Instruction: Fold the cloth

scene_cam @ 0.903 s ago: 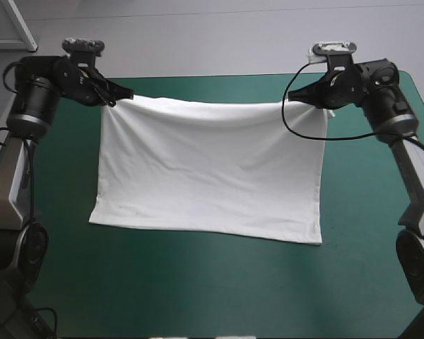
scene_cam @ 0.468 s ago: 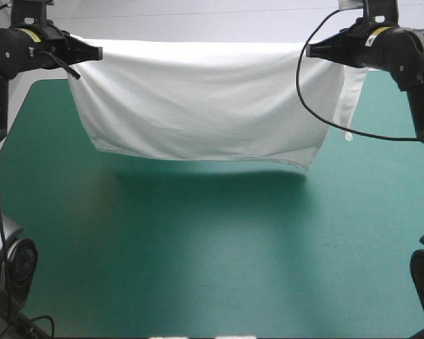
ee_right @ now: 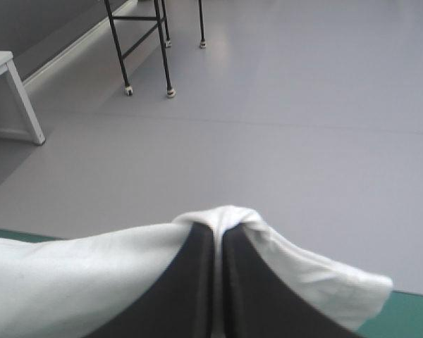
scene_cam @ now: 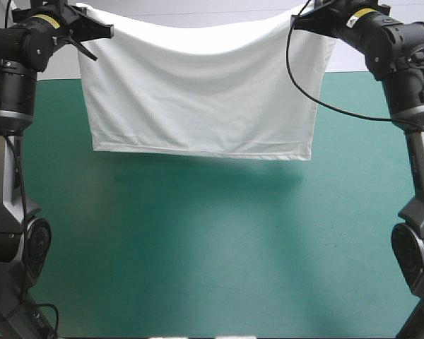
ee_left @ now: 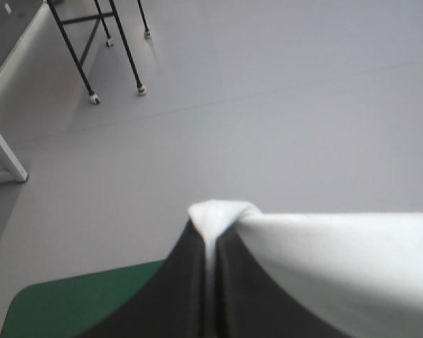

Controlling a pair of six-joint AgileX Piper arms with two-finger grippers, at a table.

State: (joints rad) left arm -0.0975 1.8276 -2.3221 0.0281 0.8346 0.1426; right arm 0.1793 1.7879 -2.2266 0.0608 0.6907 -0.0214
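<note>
T-shirt [scene_cam: 198, 92]: white cloth, matt, soft, faintly creased, hem seen stitched. Table cover [scene_cam: 198, 240]: teal-green, smooth, faint sheen noted. Black fingers [ee_left: 180, 296]: smooth, matt, plastic-like. 2 arm housings [scene_cam: 399, 42]: black, glossy.

Item count: one white T-shirt [scene_cam: 198, 92]; one teal-green tabletop [scene_cam: 198, 247]; two black two-fingered tools, consisting of one left tool [scene_cam: 109, 30] and one right tool [scene_cam: 295, 21].

No text, label or number can be read anywhere.
</note>
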